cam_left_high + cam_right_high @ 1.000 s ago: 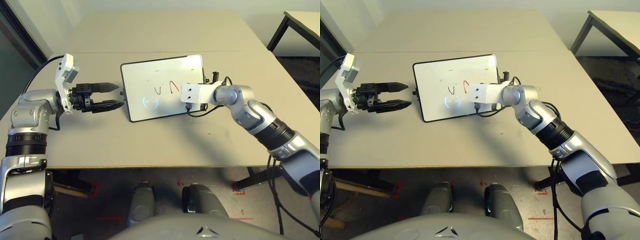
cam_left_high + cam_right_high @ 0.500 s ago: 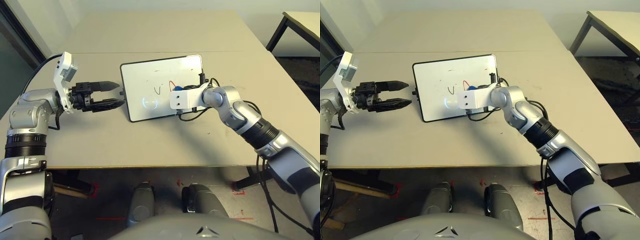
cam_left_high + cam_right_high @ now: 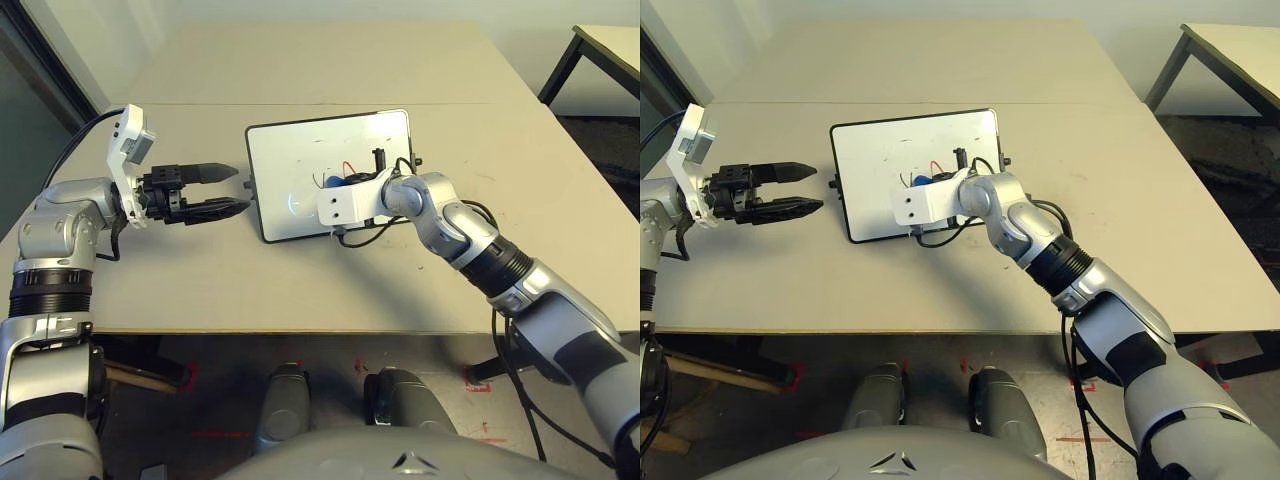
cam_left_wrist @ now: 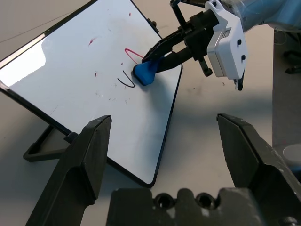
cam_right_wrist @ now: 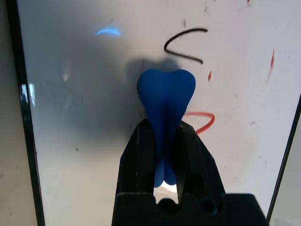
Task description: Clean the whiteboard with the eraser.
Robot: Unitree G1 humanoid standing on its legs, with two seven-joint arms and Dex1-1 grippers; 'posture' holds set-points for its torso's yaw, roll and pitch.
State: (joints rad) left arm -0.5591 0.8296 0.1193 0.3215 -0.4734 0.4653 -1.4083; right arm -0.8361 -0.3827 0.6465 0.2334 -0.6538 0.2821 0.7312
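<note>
The whiteboard (image 3: 325, 172) is propped up on a stand on the beige table (image 3: 300, 280), near its middle, carrying a red loop (image 5: 200, 120) and a dark curved stroke (image 5: 184, 44). The right tool (image 4: 153, 59) is pinching the blue eraser (image 4: 145, 73) between its black fingers, and the eraser's tip is sitting on the board just beside those marks. The left tool (image 3: 230, 190) is hovering over the table just beside the board's left edge, its fingers spread and holding nothing. A second table (image 3: 600, 50) is standing at the far right over a dark floor.
</note>
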